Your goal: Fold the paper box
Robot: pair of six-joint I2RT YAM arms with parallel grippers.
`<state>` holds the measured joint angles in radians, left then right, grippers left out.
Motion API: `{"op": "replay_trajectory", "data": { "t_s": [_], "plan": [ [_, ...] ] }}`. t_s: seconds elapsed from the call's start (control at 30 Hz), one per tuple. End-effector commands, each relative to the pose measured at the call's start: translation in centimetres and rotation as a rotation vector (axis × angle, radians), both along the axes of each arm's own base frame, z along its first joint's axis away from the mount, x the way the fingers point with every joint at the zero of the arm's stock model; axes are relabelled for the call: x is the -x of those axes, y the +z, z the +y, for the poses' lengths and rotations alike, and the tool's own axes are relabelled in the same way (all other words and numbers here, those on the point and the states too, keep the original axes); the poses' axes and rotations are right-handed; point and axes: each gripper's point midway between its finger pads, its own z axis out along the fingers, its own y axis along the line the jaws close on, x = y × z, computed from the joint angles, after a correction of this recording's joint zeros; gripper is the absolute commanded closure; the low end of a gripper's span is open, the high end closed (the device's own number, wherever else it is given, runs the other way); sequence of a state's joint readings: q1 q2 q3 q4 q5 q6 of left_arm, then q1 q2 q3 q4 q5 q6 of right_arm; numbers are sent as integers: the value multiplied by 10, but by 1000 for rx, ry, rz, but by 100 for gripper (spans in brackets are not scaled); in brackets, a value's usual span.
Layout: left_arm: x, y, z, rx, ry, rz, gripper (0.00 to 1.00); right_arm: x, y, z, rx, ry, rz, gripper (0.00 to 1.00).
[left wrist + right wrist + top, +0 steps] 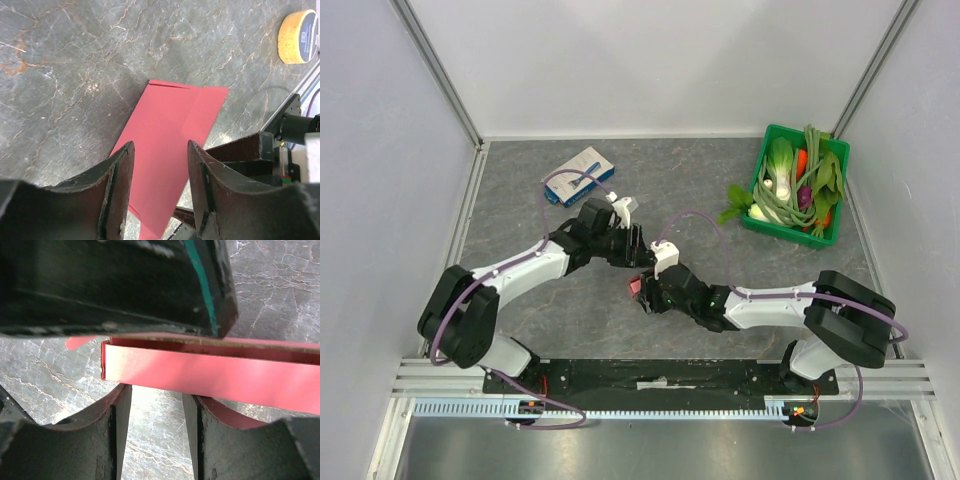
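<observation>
The paper box [170, 130] is a pink-red card blank lying on the grey table between the two arms. In the top view only a small pink corner of the paper box [635, 287] shows under the grippers. My left gripper [160, 145] is open and hovers just over the card, its fingers [122, 170] either side of a flat panel. My right gripper [155, 390] is open, its tips just below a raised side wall of the box [210, 375]. The left gripper [632, 250] and right gripper [642, 292] sit close together at the table's middle.
A white-and-blue box [578, 175] lies at the back left. A green basket [840, 160] of vegetables stands at the back right. A yellow tape roll [299, 30] shows in the left wrist view. The left gripper's black body [115, 285] fills the top of the right wrist view.
</observation>
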<state>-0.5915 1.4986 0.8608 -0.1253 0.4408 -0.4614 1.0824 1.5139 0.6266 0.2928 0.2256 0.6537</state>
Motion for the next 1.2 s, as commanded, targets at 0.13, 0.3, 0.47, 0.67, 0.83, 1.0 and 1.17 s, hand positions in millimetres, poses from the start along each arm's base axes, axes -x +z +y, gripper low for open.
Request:
{"op": "replay_trajectory", "data": {
  "t_s": [0.13, 0.3, 0.47, 0.67, 0.83, 1.0, 1.17],
  "plan": [
    [-6, 34, 29, -90, 97, -135, 40, -7, 10, -1, -40, -32, -44, 48],
    [17, 50, 49, -100, 93, -176, 40, -7, 11, 2, -43, -23, -41, 47],
    [32, 44, 60, -143, 66, -140, 37, -5, 12, 3, -47, -9, -38, 47],
    [8, 45, 81, -210, 254, -176, 35, -4, 14, -3, -31, -11, -44, 46],
    [-19, 36, 98, -193, 411, -66, 33, -10, 38, -23, 10, -20, -76, 32],
    [-37, 11, 109, -26, 458, 144, 39, -29, 49, -37, -29, 84, 6, 21],
    [-42, -2, 106, 93, 498, 248, 45, -62, 52, -33, 28, 121, 56, 28]
  ]
}}
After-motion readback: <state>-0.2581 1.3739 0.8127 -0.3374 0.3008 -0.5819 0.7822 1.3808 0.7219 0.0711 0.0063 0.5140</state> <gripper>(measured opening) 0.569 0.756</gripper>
